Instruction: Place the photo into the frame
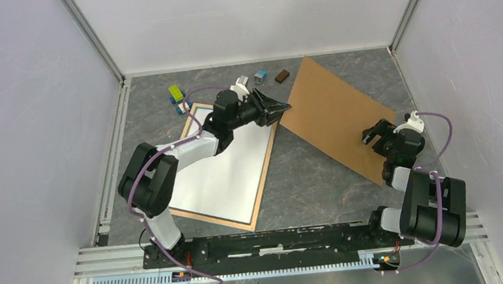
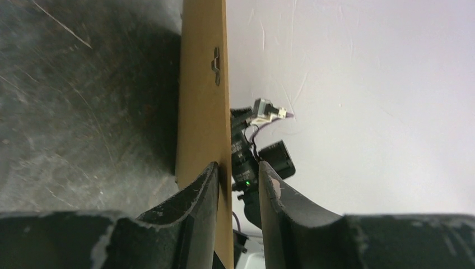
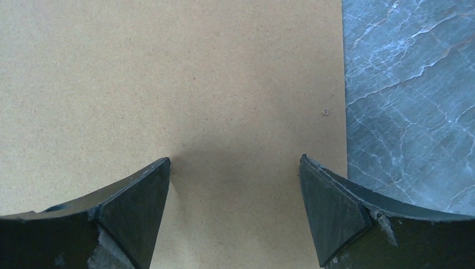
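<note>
Photo lies white back up inside the frame, left-centre of the top view. The frame is on the counter, wood side up, long axis running top to bottom of the picture, leaning right at the top. Backing board lies right of it, skewed, its left corner just beside the frame's upper right corner. Left hand is at that corner, arm reaching across the photo. In its wrist view the fingers are part open and straddle the board's edge: one finger right at its face, a gap on the other side, so not clamped, the board's raised end just resting on the lower finger. Right hand hovers wide open and empty over the board's lower right part, near its right edge. Key relation: frame and photo lie down-left of the left hand, so the board would have to come leftward over them; left arm much nearer the frame, right arm at the board's other end. Likely step: grip the board, then lay it on the photo's back
</note>
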You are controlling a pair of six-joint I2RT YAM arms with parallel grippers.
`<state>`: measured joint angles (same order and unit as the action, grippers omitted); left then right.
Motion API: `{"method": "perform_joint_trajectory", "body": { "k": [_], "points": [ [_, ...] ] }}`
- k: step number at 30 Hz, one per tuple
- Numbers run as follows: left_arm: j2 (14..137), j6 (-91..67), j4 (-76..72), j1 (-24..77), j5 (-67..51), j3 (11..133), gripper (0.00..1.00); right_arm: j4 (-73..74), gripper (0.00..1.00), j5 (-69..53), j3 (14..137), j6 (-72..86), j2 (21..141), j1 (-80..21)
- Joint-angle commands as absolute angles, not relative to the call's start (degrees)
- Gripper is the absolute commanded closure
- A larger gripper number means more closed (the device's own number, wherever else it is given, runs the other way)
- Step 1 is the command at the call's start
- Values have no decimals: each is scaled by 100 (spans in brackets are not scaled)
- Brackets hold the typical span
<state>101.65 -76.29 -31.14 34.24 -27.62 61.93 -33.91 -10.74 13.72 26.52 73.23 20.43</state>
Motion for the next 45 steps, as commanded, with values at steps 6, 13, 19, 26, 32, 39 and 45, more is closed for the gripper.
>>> {"method": "perform_joint_trajectory", "body": {
  "k": [6, 13, 19, 26, 32, 39, 45],
  "points": [
    [10420, -8792, -4651, 3775, -3489, 6162, 55, -2854, 10, -1719, 1359, 2746, 7575, 1881],
    [10371, -8217, -3830, 3814, -3402, 6365, 62, -2857, 10, -1740, 1366, 2741, 7572, 1882],
    [9777, -5986, -259, 3878, -2240, 7124, 63, -2814, 10, -1721, 1375, 2721, 7527, 1887],
    [9784, -5359, 664, 3903, -2051, 7480, 86, -2767, 10, -1700, 1413, 2688, 7483, 1884],
    [9477, -5020, 1108, 3902, -1803, 7514, 98, -2555, 8, -1603, 1483, 2394, 7192, 1753],
    [9145, -4904, 1889, 3674, -1745, 7583, 98, -1833, 4, -948, 2039, 1753, 6868, 782],
    [8509, -4927, 2249, 3525, -1564, 7343, 98, -1219, 2, -703, 2525, 1225, 6427, -205]
  ]
}}
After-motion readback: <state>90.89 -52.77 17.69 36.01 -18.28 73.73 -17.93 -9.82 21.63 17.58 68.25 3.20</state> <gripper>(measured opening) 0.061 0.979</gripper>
